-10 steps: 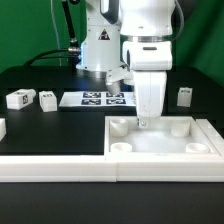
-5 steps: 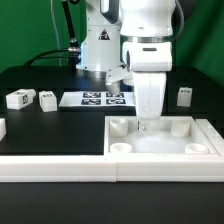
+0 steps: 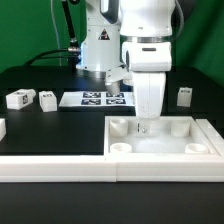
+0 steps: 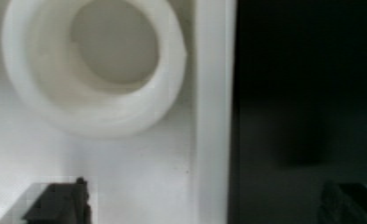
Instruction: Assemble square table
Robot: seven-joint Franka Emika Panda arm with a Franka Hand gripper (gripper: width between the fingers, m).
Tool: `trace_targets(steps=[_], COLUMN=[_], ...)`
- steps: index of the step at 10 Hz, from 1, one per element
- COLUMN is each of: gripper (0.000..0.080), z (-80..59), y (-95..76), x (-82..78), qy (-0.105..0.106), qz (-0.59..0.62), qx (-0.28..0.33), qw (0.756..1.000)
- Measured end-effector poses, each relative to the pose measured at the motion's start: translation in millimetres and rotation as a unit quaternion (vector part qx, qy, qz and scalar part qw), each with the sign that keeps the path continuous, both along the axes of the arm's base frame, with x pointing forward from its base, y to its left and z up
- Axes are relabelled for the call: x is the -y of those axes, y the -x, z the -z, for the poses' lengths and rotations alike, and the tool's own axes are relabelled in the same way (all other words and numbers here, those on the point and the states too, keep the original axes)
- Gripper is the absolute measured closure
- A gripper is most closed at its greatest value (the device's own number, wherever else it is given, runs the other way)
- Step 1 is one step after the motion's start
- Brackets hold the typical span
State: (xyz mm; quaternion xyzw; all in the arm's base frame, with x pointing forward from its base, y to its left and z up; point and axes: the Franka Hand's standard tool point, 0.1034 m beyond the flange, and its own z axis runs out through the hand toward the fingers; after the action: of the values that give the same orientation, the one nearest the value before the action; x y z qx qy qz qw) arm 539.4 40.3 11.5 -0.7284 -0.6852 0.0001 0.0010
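Exterior view: early yet, legs [image 3: 185, 96] loose beyond bare tabletop [image 3: 165, 140], none fitted, pincer [image 3: 143, 124] spread apart over it.

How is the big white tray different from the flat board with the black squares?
The tabletop has a raised rim and round corner sockets; the marker board is flat. The tabletop is plain white; the marker board carries black tags. The tabletop sits under the gripper; the marker board lies farther back. Both are white, on the black table.
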Motion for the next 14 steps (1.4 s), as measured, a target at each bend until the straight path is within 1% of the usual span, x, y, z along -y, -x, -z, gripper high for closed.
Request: trace_targets(steps=[3, 4, 6, 7, 8, 10, 13, 14], gripper=[0.0151, 0.0151, 0.0151, 0.0151, 0.0151, 0.0151, 0.0151, 0.0151], z=[-0.5, -9.4, -39.3, -55.8, -60.5, -59.1, -59.2, -59.3], y=[-0.2, 0.8, 7.7, 2.5, 3.4, 4.5, 5.5, 12.9], x=[0.1, -0.8, -10.4, -15.4, -20.9, -20.0, -22.7, -30.2], qy=[0.000, 0.001, 0.004, 0.009, 0.007, 0.004, 0.000, -0.001], qz=[0.000, 0.033, 0.112, 0.166, 0.218, 0.273, 0.362, 0.445], qx=[0.000, 0.005, 0.018, 0.015, 0.020, 0.018, 0.015, 0.002], qw=[1.000, 0.999, 0.994, 0.986, 0.976, 0.962, 0.932, 0.895])
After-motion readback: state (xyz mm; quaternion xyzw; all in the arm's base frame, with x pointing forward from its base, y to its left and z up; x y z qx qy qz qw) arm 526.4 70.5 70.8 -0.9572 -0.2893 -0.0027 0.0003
